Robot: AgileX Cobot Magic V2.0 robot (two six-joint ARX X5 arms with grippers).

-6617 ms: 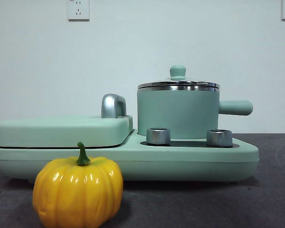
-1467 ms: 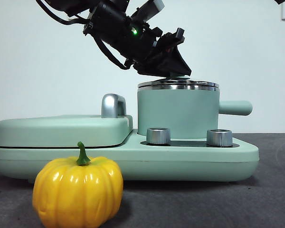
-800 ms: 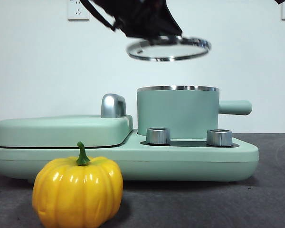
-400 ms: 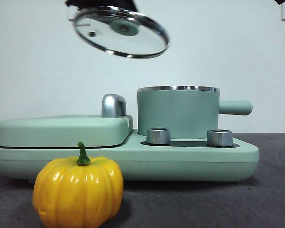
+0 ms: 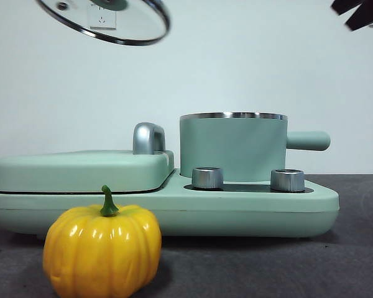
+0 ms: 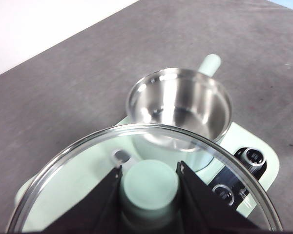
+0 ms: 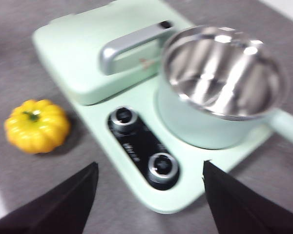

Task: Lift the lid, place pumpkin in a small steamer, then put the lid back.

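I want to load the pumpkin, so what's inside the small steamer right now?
The mint-green steel-rimmed small steamer looks empty: bare shiny steel walls and bottom in both wrist views. The left hand holds its clear glass lid away.

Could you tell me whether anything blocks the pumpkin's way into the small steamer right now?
Nothing visible does. The small steamer stands open, its steel inside bare, since the left gripper holds the lid high off to one side. The pumpkin sits free on the table.

dark table, cooker base, pumpkin
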